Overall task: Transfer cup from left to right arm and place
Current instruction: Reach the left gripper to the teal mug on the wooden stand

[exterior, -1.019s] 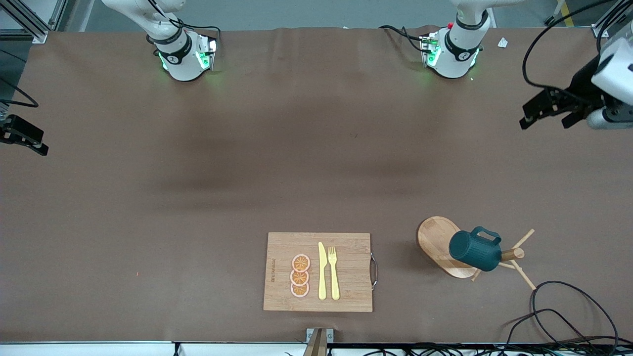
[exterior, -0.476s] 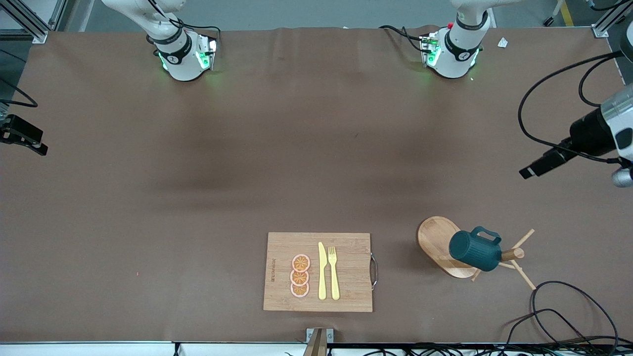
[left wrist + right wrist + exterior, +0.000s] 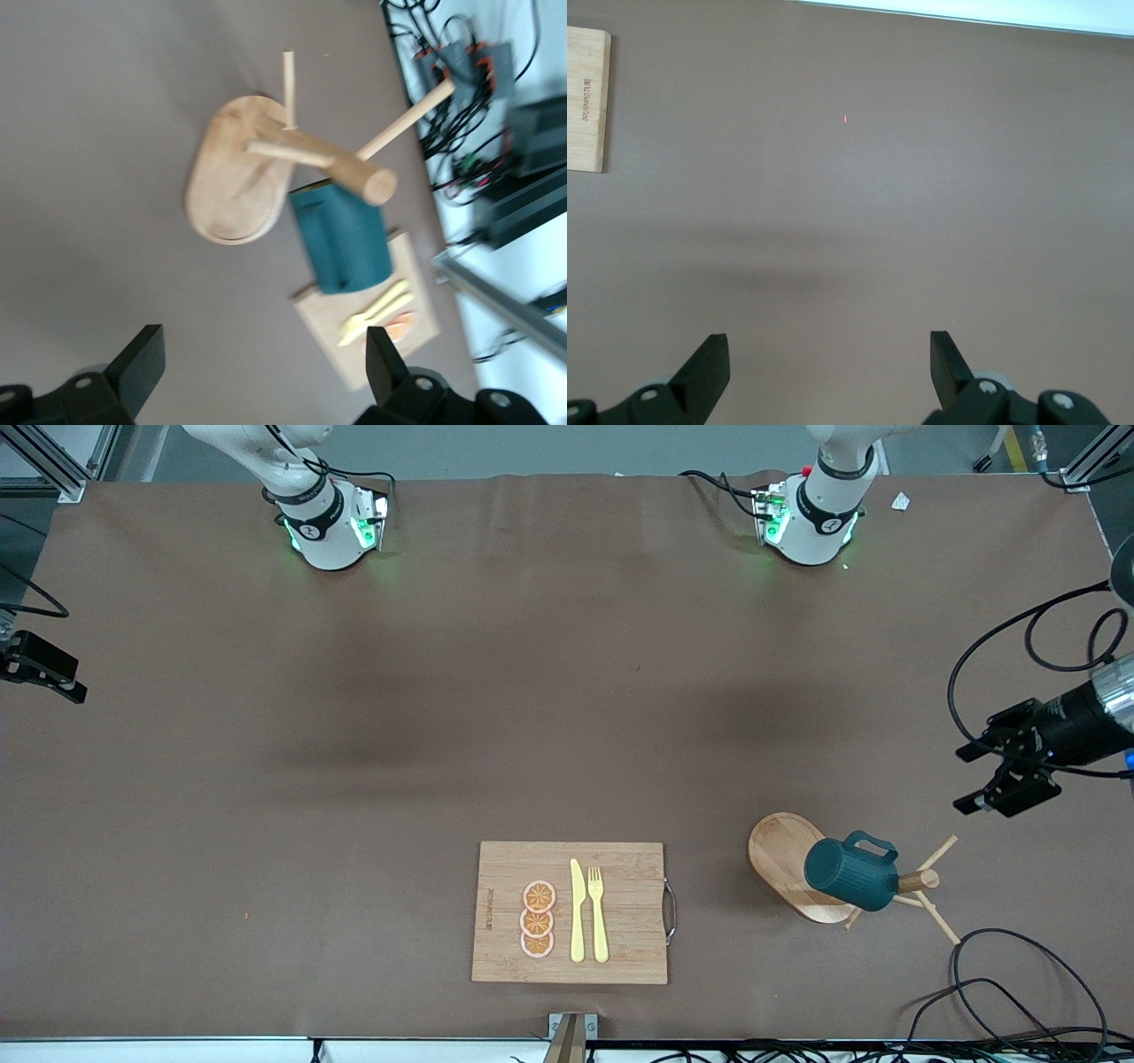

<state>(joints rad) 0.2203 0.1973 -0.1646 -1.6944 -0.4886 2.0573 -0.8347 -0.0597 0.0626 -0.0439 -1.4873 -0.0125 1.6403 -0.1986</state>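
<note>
Spread wide and holding nothing, the left gripper [image 3: 997, 778] hangs in the front view over bare table at the left arm's end, near the wooden mug rack [image 3: 802, 868] but apart from it. On that rack the cup [image 3: 850, 875], dark teal and ribbed, hangs from a peg with its loop handle up, above the rack's oval base. Toward the middle of the table, near the front camera, lies the cutting board [image 3: 620, 912] with three orange slices [image 3: 538, 919], a yellow knife [image 3: 577, 911] and a yellow fork [image 3: 598, 912] on it. At the right arm's end the right gripper [image 3: 42, 666] waits at the table's edge. From the left wrist view, the left gripper's fingers [image 3: 142, 365] stand far apart, with the rack [image 3: 239, 177], the cup [image 3: 341, 239] and the board [image 3: 372, 341] below them. From the right wrist view, the right gripper [image 3: 828, 372] is likewise open and empty over brown table, one end of the board [image 3: 586, 97] in sight
</note>
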